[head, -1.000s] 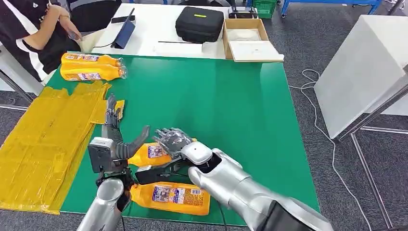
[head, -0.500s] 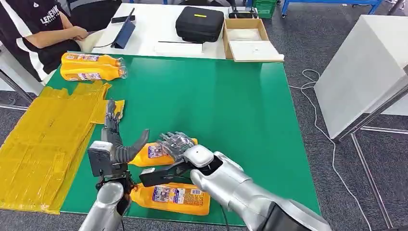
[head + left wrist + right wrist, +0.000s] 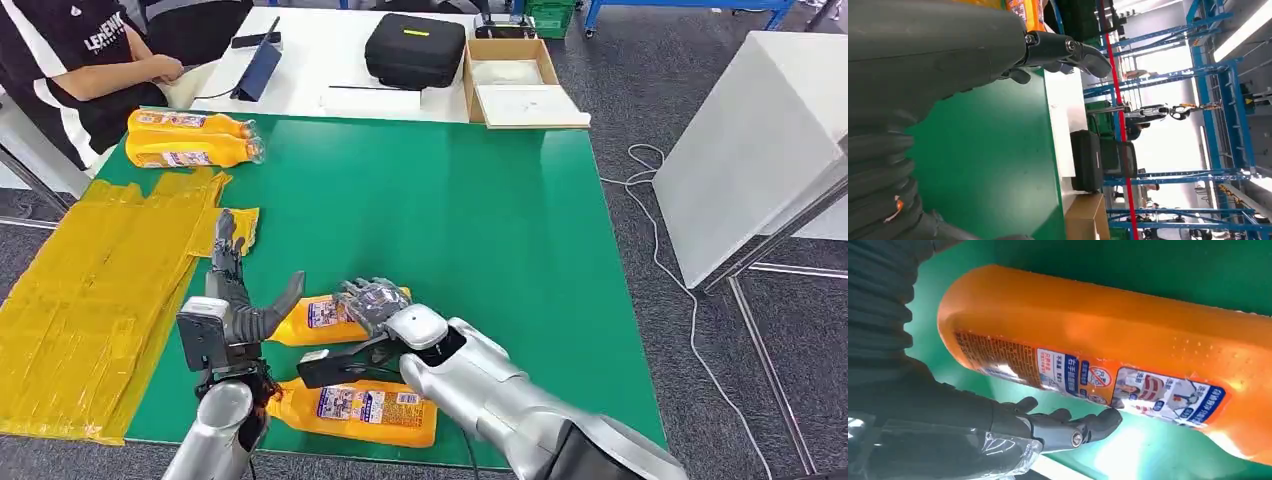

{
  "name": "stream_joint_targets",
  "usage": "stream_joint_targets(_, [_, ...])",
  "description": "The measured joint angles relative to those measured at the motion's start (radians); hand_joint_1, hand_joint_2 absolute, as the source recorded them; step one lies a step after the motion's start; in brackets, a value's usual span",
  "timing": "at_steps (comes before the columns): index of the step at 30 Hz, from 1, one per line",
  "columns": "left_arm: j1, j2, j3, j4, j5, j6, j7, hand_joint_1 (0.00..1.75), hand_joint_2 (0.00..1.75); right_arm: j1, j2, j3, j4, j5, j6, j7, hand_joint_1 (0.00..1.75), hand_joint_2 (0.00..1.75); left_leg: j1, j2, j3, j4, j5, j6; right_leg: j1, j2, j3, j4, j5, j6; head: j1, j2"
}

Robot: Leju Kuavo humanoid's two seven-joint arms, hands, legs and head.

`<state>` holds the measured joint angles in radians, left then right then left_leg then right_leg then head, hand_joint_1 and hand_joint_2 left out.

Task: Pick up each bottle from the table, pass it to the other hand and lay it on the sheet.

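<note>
The yellow sheet (image 3: 95,290) is spread along the table (image 3: 480,220) edge at nine o'clock, seemingly as the drop zone. The left robot hand (image 3: 235,300) is held open and empty, fingers apart, apparently ready to receive. At three o'clock of it, a bottle (image 3: 320,318) is covered by the right robot hand (image 3: 375,302); whether it is gripped cannot be told. Another bottle (image 3: 355,408) lies at six o'clock.

A glossy orange plastic bottle with a printed paper-like label (image 3: 1128,340) is seen wet with sheen; the smooth matt green table top (image 3: 470,210) is shown on the right; a crinkled, shiny yellow plastic sheet (image 3: 90,300) is spread at left; brushed silver metal is seen on the right arm (image 3: 510,400).
</note>
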<state>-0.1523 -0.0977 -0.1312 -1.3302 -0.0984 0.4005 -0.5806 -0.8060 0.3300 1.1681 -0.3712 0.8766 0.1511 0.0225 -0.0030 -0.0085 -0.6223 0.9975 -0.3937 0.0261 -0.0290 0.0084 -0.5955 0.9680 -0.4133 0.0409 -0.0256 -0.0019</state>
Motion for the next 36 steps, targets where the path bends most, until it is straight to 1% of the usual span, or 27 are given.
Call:
stream_joint_targets(10, [0.008, 0.008, 0.003, -0.011, 0.008, 0.0, 0.003, 0.0, 1.75, 0.001, 0.0, -0.016, 0.014, -0.006, 0.016, 0.025, 0.0, 1.75, 0.0, 0.0, 0.0, 0.0, 0.0, 0.0, 0.0, 0.0, 0.0, 0.0, 0.0, 0.0, 0.0, 0.0])
stream_joint_targets(26, [0.034, 0.019, 0.018, -0.046, 0.014, 0.014, 0.004, 0.0, 1.75, 0.008, -0.002, -0.038, 0.032, -0.018, 0.027, 0.028, 0.0, 1.75, 0.0, 0.0, 0.0, 0.0, 0.0, 0.0, 0.0, 0.0, 0.0, 0.0, 0.0, 0.0, 0.0, 0.0])
stream_joint_targets(36, [0.041, 0.021, 0.021, -0.056, 0.015, 0.016, 0.005, 0.0, 1.75, 0.009, -0.001, -0.051, 0.035, -0.033, 0.055, 0.042, 0.0, 1.75, 0.0, 0.0, 0.0, 0.0, 0.0, 0.0, 0.0, 0.0, 0.0, 0.0, 0.0, 0.0, 0.0, 0.0])
